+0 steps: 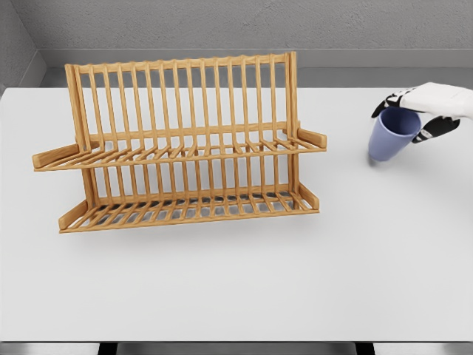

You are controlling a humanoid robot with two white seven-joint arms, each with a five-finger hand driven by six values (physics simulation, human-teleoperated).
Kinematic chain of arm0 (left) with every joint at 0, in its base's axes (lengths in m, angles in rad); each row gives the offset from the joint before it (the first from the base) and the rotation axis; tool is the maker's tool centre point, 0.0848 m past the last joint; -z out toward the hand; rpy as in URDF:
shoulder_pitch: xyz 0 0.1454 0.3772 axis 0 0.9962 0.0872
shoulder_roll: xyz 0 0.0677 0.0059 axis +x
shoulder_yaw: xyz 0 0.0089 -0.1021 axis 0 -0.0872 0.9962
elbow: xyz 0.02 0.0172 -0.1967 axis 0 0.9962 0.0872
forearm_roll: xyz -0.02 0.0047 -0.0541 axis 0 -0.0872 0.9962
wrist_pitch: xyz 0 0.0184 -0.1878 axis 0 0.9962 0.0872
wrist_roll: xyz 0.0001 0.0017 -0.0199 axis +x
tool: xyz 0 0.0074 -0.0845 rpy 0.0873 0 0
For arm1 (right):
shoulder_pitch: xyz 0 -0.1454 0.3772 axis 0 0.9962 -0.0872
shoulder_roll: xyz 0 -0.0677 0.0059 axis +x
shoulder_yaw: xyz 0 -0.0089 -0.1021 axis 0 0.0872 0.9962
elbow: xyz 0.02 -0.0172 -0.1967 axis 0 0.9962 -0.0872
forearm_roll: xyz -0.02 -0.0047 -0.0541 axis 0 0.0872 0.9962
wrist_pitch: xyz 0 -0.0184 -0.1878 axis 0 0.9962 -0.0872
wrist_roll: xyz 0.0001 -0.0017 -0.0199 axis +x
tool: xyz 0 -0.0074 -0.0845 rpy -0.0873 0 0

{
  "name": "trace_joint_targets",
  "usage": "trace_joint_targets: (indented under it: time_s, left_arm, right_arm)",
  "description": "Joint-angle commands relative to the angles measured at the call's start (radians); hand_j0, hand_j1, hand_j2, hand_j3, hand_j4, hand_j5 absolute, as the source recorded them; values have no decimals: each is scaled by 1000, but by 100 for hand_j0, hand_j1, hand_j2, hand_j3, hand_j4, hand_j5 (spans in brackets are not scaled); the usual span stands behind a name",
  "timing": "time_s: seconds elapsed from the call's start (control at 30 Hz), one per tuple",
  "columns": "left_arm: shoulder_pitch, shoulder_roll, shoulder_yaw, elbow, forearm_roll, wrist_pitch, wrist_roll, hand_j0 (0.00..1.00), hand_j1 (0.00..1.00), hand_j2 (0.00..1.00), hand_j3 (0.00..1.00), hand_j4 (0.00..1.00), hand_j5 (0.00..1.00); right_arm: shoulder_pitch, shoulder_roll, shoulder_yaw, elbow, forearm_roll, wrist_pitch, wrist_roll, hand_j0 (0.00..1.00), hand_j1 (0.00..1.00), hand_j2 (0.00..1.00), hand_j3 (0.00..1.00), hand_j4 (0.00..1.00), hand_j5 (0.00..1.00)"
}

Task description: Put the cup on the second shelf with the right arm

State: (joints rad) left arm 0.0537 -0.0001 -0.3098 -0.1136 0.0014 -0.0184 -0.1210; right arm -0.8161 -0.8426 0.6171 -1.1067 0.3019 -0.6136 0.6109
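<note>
A lavender-blue cup (392, 134) is at the right of the white table, tilted with its mouth toward the upper right. My right hand (414, 111) comes in from the right edge, its dark-tipped fingers curled over the cup's rim. A wooden two-tier dish rack (181, 148) stands at centre left. Both its upper shelf (177, 154) and its lower shelf (188, 209) hold nothing. The cup is well to the right of the rack, about level with the upper shelf. The left arm does not show.
The white table (244, 288) spans the view, with its front edge near the bottom. A grey wall runs behind it.
</note>
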Motion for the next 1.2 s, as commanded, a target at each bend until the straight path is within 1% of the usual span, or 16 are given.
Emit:
trace_joint_targets:
  time_s: [0.0, 0.1, 0.27, 0.33, 0.5, 0.57, 0.7, 0.8, 0.83, 0.9, 1.03, 1.1, 1.17]
  left_arm:
    - [0, 0, 0, 0, 0, 0, 0, 100, 100, 100, 100, 100, 100]
    - [0, 0, 0, 0, 0, 0, 0, 100, 100, 100, 100, 100, 100]
    - [0, 0, 0, 0, 0, 0, 0, 100, 100, 100, 100, 100, 100]
    - [0, 0, 0, 0, 0, 0, 0, 100, 100, 100, 100, 100, 100]
    - [0, 0, 0, 0, 0, 0, 0, 100, 100, 100, 100, 100, 100]
    - [0, 0, 0, 0, 0, 0, 0, 100, 100, 100, 100, 100, 100]
    - [0, 0, 0, 0, 0, 0, 0, 100, 100, 100, 100, 100, 100]
    - [0, 0, 0, 0, 0, 0, 0, 100, 100, 100, 100, 100, 100]
    - [0, 0, 0, 0, 0, 0, 0, 100, 100, 100, 100, 100, 100]
    - [0, 0, 0, 0, 0, 0, 0, 100, 100, 100, 100, 100, 100]
    - [0, 0, 0, 0, 0, 0, 0, 100, 100, 100, 100, 100, 100]
    - [0, 0, 0, 0, 0, 0, 0, 100, 100, 100, 100, 100, 100]
    - [0, 0, 0, 0, 0, 0, 0, 100, 100, 100, 100, 100, 100]
  right_arm:
    - [-3, -1, -4, -2, -6, 3, 0, 70, 70, 70, 70, 70, 70]
    - [-23, -1, -4, -25, -9, 3, 0, 70, 70, 70, 70, 70, 70]
    - [-48, 0, -11, -33, -10, 3, 0, 69, 69, 69, 69, 69, 69]
    - [-48, -1, -33, -64, -10, 3, 0, 69, 69, 69, 69, 69, 69]
    - [-49, 0, -40, -82, -10, 3, 0, 69, 69, 69, 69, 69, 69]
    - [-52, 0, -42, -82, -9, 3, 0, 67, 67, 67, 67, 67, 67]
    - [-52, -3, -77, -136, -10, 3, 0, 67, 67, 67, 67, 67, 67]
    - [-52, -3, -77, -162, -10, 3, 0, 66, 66, 66, 66, 66, 66]
    - [-54, -3, -77, -174, -10, 3, 0, 63, 63, 63, 63, 63, 63]
    - [-54, -1, -77, -194, -10, 3, 0, 64, 64, 64, 64, 64, 64]
    - [-55, -1, -77, -266, -10, 3, 0, 63, 63, 63, 63, 63, 63]
    - [-57, 0, -79, -283, -10, 3, 0, 63, 63, 63, 63, 63, 63]
    - [-57, 0, -79, -324, -10, 3, 0, 63, 63, 63, 63, 63, 63]
